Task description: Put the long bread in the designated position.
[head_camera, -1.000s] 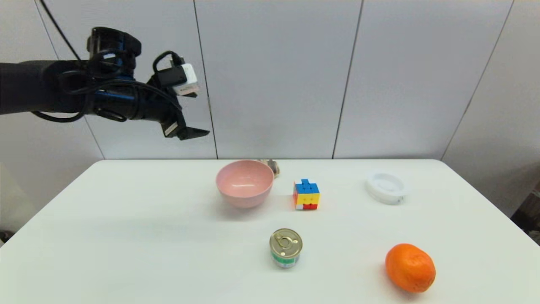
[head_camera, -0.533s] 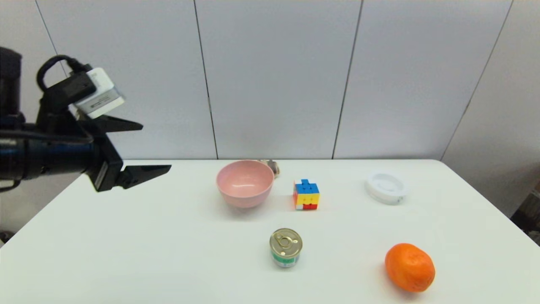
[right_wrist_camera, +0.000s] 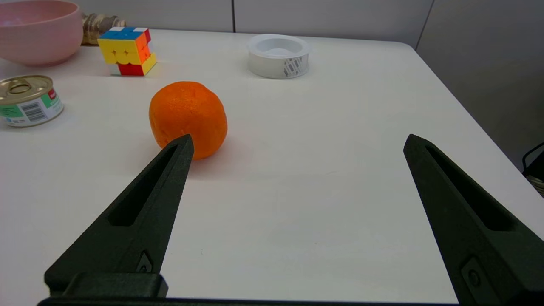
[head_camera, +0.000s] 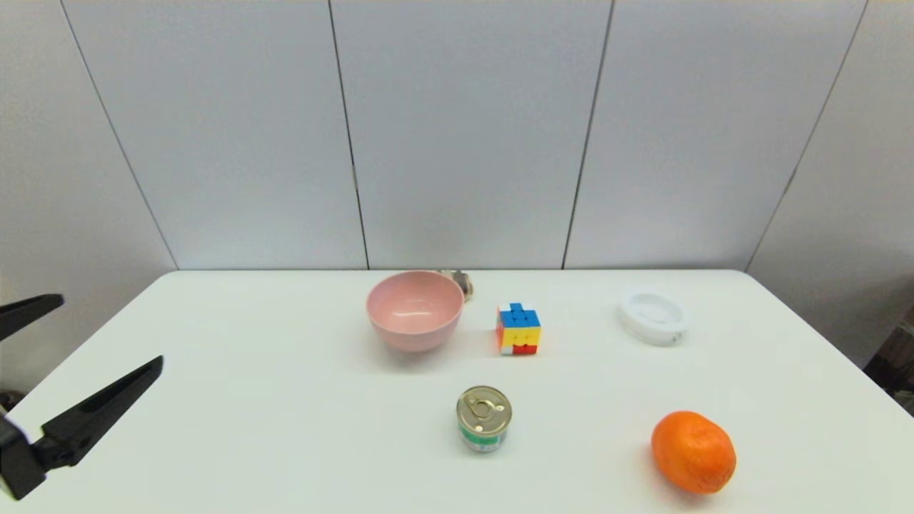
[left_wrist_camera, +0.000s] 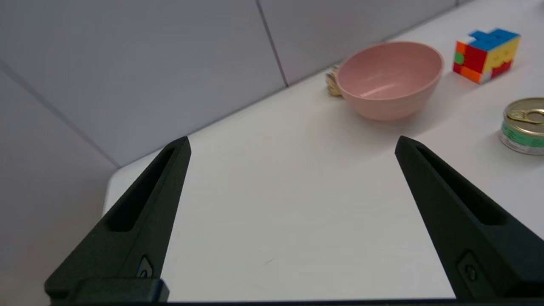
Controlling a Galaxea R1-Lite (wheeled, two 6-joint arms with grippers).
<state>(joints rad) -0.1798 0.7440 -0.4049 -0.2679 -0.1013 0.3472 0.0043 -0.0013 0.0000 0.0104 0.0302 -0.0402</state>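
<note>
green-labelled can (head_camera: 483,419), writing unreadable

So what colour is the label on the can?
The can has a green and white label with a red patch and barcode, clearest in the right wrist view.

No legible text on the can (right_wrist_camera: 26,100) or tape roll (right_wrist_camera: 278,56).

My workspace, a robot test bench in a lab: a bare white table (head_camera: 285,400) stands against plain grey wall panels (head_camera: 464,128). Unrelated sample objects lie spaced apart on it: pink bowl (head_camera: 415,309), puzzle cube (head_camera: 519,328), sealed tin can (head_camera: 483,418), orange (head_camera: 693,452), white tape roll (head_camera: 652,317).
</note>
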